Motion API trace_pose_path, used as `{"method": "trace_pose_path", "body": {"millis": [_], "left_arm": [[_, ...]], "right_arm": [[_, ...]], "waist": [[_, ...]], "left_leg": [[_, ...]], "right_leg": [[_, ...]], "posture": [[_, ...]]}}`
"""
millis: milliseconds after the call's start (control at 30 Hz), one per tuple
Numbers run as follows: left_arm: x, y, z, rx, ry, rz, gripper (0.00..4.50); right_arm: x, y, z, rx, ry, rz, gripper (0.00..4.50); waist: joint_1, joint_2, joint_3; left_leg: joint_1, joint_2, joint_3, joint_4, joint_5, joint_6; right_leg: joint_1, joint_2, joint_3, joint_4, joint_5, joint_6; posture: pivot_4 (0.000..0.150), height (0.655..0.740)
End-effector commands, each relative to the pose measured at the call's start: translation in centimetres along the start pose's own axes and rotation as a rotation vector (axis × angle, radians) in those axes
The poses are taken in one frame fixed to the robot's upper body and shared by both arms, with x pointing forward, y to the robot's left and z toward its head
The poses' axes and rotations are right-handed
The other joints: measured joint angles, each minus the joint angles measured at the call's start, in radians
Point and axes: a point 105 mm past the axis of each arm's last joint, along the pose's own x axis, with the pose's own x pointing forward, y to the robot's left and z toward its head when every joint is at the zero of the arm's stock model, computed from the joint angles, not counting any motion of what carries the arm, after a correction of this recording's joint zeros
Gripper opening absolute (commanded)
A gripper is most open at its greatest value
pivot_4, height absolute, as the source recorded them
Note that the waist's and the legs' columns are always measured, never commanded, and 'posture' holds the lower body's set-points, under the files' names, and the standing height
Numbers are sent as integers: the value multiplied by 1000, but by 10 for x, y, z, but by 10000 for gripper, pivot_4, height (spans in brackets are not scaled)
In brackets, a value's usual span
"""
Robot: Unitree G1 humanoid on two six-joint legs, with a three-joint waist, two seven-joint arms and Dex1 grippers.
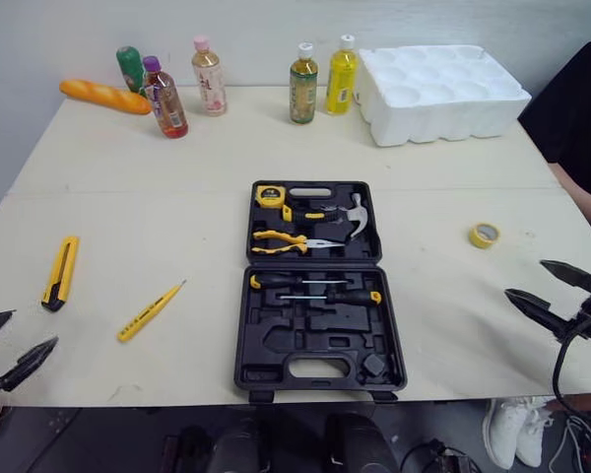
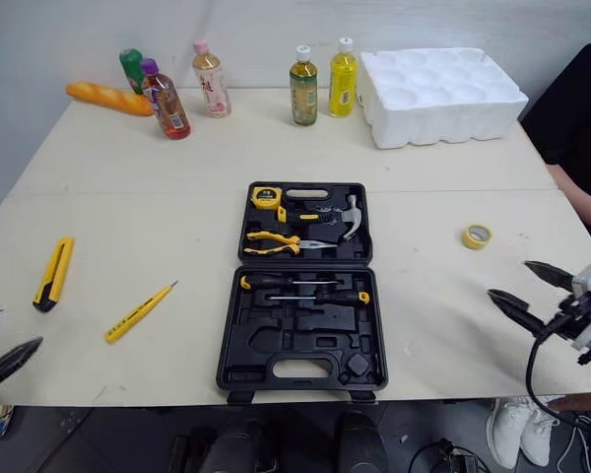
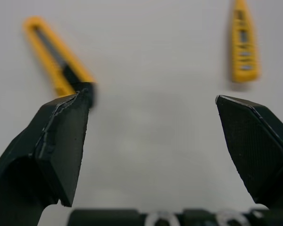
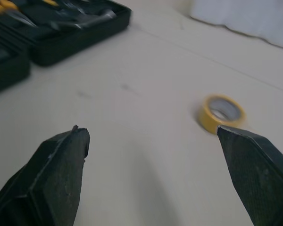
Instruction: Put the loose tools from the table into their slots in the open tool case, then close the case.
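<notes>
The left end effector (image 1: pixel 25 332) was held empty, its two black fingers spread wide, at the near left corner of the bench (image 1: pixel 128 197). Just beyond it, a yellow and black utility knife (image 1: pixel 60 272) was laid flat on the bench. A slim yellow tester screwdriver (image 1: pixel 150 311) was laid at a slant between the knife and the case. Both were also seen ahead of the fingers in the left wrist view, well apart from each other.

The right end effector (image 1: pixel 528 279) was likewise held wide open and empty, at the near right edge of the bench. A small roll of yellow tape (image 1: pixel 484 235) was set flat a little beyond it, apart from the fingertips.

The black tool case (image 1: pixel 276 345) was laid open at the middle of the bench, between the two arms. In its far half a tape measure (image 1: pixel 270 195), a hammer (image 1: pixel 356 215) and yellow-handled pliers (image 1: pixel 286 241) were seated. Two screwdrivers (image 1: pixel 315 283) were lodged along the far edge of the near half, whose other slots were left unfilled.

Along the far edge of the bench, five bottles (image 1: pixel 302 84), a bread loaf (image 1: pixel 104 96) and a white foam tray (image 1: pixel 441 92) were lined up. A person in a dark sleeve (image 1: pixel 581 108) was seen at the right side.
</notes>
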Motion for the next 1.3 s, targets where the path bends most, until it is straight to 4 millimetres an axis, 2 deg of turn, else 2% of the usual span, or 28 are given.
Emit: {"method": "trace_pose_path", "body": {"millis": [33,200,367,533,833,1267,1300], "left_arm": [[15,-14,15,3,-9,-114,45000],[39,-22,26,17,-11,-154,45000],[59,-32,26,21,21,-188,45000],[73,-34,23,35,50,-190,45000],[85,-41,17,-35,136,-214,45000],[104,-52,20,-55,193,-212,45000],[105,-53,20,-50,197,-218,42480]], "right_arm": [[19,29,27,-20,-91,193,44671],[47,71,44,-47,-162,414,44671],[59,99,55,-79,-214,571,44671],[69,118,62,-104,-253,657,44671],[76,123,63,-102,-241,679,44671],[80,125,64,-100,-239,663,44671],[80,125,64,-102,-238,660,44928]], "waist": [[6,0,0],[15,0,0],[15,0,0],[15,0,0],[15,-1,0],[22,-1,0],[24,-1,0]], "left_leg": [[0,0,0,0,0,0],[0,0,0,0,2,5],[0,-1,0,0,3,5],[0,0,0,0,3,6],[0,0,0,1,3,6],[0,-1,0,1,4,6],[0,-1,0,1,4,6]], "right_leg": [[0,0,0,0,0,0],[0,1,-1,-1,0,0],[0,0,-1,-1,0,0],[0,1,-1,0,0,0],[0,1,-1,0,0,0],[1,1,-1,1,0,0],[1,1,-1,1,0,0]], "posture": [[1500,7400],[1500,7400],[1500,7400],[1500,7400],[1500,7400],[1500,7400],[1500,7400]]}}
